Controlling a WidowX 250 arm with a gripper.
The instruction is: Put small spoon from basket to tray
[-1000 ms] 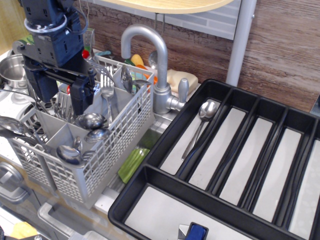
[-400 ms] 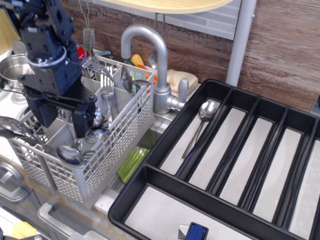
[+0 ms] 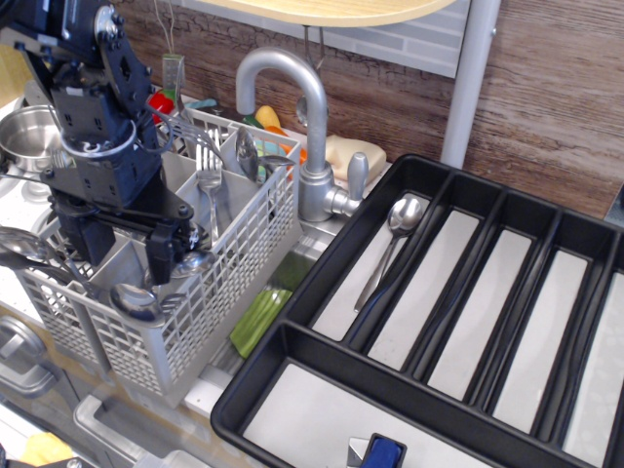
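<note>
Observation.image shows the dark blue-black robot gripper [image 3: 122, 255] lowered into the light grey lattice-walled plastic cutlery basket [image 3: 224, 268], its fingers apart and straddling a front compartment. Which piece there is the small steel teaspoon cannot be told; wide-bowled steel spoons [image 3: 135, 300] crowd the compartments beside the fingers, and a steel fork [image 3: 209, 180] stands upright behind. Right of the basket, past the curved grey metal tap [image 3: 302, 117], lies the large black compartmented plastic tray [image 3: 292, 356], holding one steel spoon [image 3: 390, 244].
</note>
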